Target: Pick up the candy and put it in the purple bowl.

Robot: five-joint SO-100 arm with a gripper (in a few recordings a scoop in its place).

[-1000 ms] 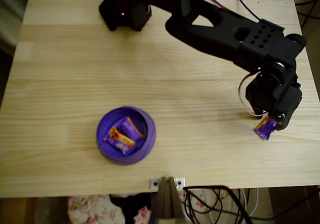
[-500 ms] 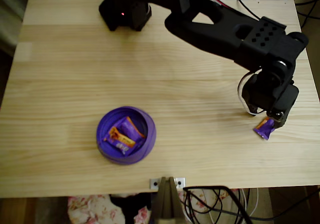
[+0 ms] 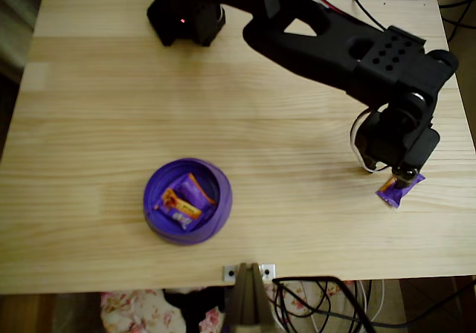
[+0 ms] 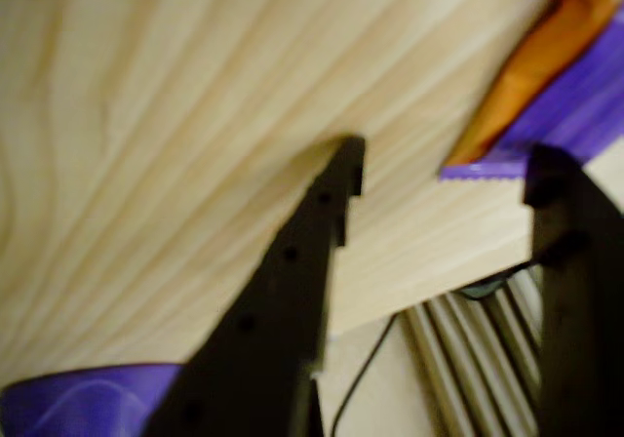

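Matte black arm [image 3: 335, 47], perforated housing, red indicator light [image 3: 183, 21].

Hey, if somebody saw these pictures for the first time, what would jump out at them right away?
Probably the big black arm reaching across the pale wooden table, its gripper poised over a purple candy near the right edge in the overhead view. Next, the purple bowl toward the front, with wrapped candies already inside.

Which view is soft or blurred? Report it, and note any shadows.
Wrist view: soft close-up, the black two-finger hand and the shiny purple, orange-ended wrapped candy blurred. Overhead view: sharp, evenly lit, the arm's faint shadow on the pale wooden table; round violet plastic bowl crisp.
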